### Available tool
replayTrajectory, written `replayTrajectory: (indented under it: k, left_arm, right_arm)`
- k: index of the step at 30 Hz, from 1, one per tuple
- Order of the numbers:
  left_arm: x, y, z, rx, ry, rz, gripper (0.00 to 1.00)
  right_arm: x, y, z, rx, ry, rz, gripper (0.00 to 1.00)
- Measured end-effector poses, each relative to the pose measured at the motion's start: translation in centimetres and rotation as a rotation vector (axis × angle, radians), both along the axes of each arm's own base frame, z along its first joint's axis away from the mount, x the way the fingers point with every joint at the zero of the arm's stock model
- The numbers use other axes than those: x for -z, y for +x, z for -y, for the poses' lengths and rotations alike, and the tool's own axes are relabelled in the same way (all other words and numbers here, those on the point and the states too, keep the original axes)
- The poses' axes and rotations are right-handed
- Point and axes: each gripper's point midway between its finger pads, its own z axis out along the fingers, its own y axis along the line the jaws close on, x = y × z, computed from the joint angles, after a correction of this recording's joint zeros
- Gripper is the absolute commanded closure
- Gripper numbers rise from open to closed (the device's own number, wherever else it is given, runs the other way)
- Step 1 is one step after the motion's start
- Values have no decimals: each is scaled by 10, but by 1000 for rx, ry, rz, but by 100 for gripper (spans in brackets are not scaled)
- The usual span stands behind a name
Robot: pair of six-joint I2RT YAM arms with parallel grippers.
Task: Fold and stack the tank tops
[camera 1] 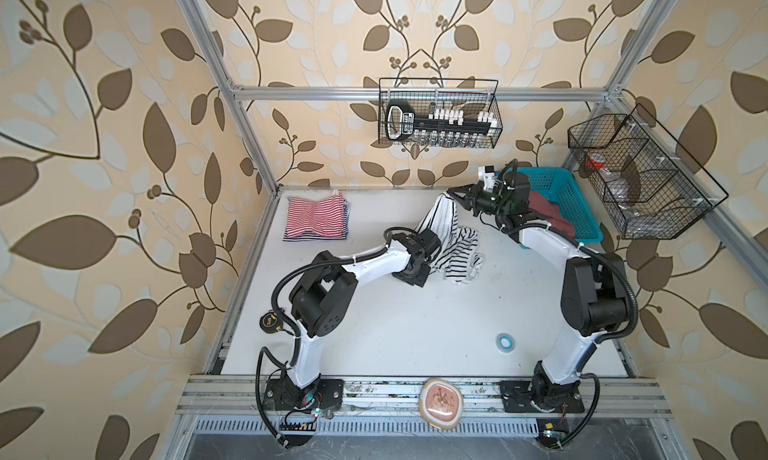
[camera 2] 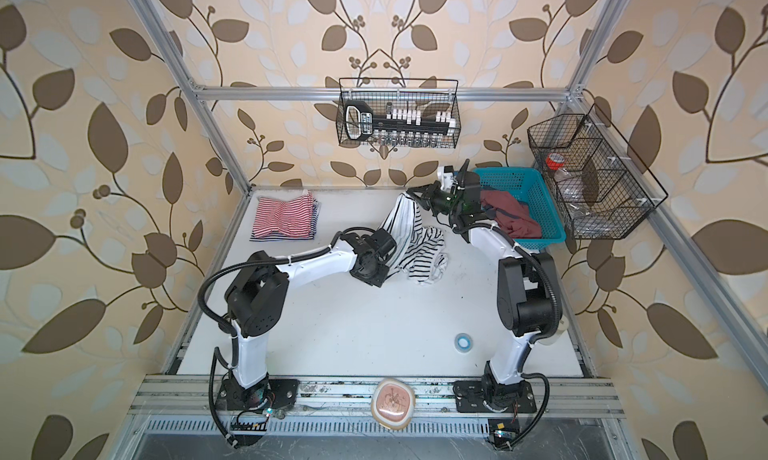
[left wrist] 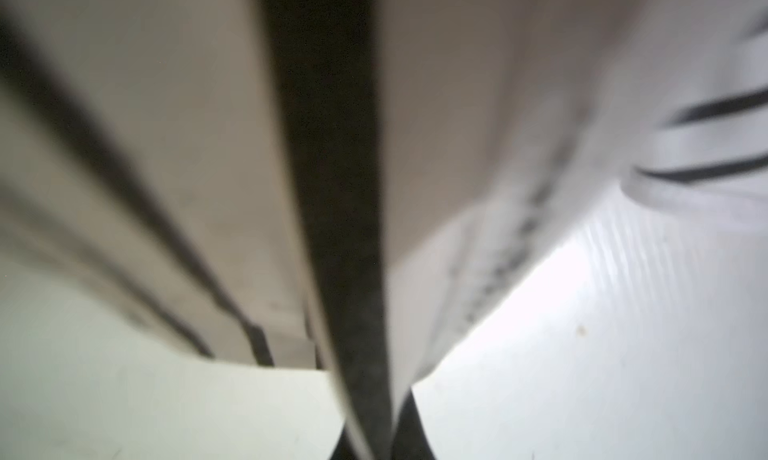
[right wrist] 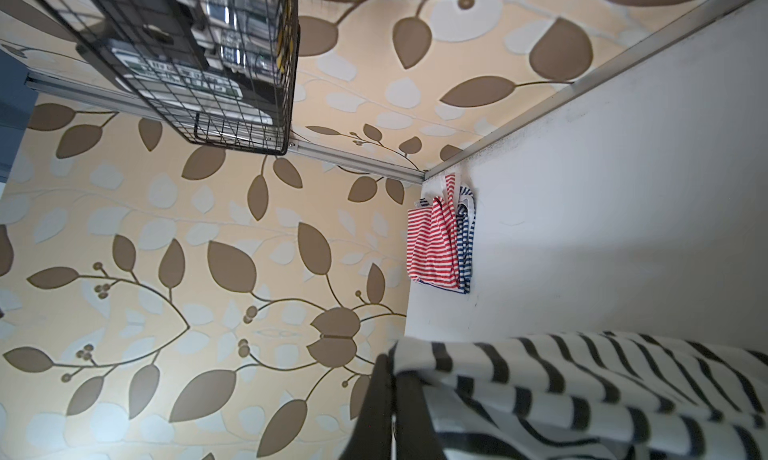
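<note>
The black-and-white striped tank top (camera 1: 455, 238) hangs stretched between my two grippers above the table's middle back, its lower part crumpled on the table. My right gripper (camera 1: 451, 197) is shut on its raised upper end, which the right wrist view shows as striped cloth (right wrist: 582, 387) pinched at my right gripper (right wrist: 392, 366). My left gripper (left wrist: 370, 441) is shut on a lower fold; in both top views its fingers are hidden under the wrist. The red-and-white striped tank top (camera 1: 316, 220) lies folded at the back left. The dusty red tank top (camera 1: 548, 215) lies in the teal basket (camera 1: 582, 196).
A blue-and-white striped cloth edge (right wrist: 465, 246) shows beneath the red-and-white top. A blue tape roll (camera 1: 504, 341) lies front right. Wire baskets hang on the back wall (camera 1: 440, 113) and the right frame (camera 1: 636, 179). A pinkish disc (camera 1: 441, 402) sits on the front rail.
</note>
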Motion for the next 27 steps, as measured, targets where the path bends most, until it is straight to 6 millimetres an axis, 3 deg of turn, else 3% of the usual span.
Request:
replayTrajectory:
  k: [5, 8, 14, 17, 19, 23, 27]
  left_arm:
    - [-54, -11, -28, 90, 54, 71, 100]
    - [-69, -19, -40, 152, 94, 79, 100]
    - [-53, -30, -49, 250, 169, -8, 84]
    - [-36, -34, -41, 287, 158, -68, 54]
    - [-27, -36, -36, 292, 145, -100, 47]
    - [-28, -35, -30, 273, 113, -92, 41]
    - [-55, -33, -28, 217, 27, 0, 43]
  right_arm:
    - [-5, -23, 8, 0, -48, 20, 100]
    - [5, -38, 13, -2, -83, 3, 100]
    - [43, -60, 17, -20, -137, -78, 100]
    - [64, -69, 18, -28, -152, -127, 100]
    - [74, -74, 19, -32, -159, -151, 100]
    - [76, -74, 20, -34, -166, -150, 100]
    - [77, -72, 24, -25, -170, -148, 100]
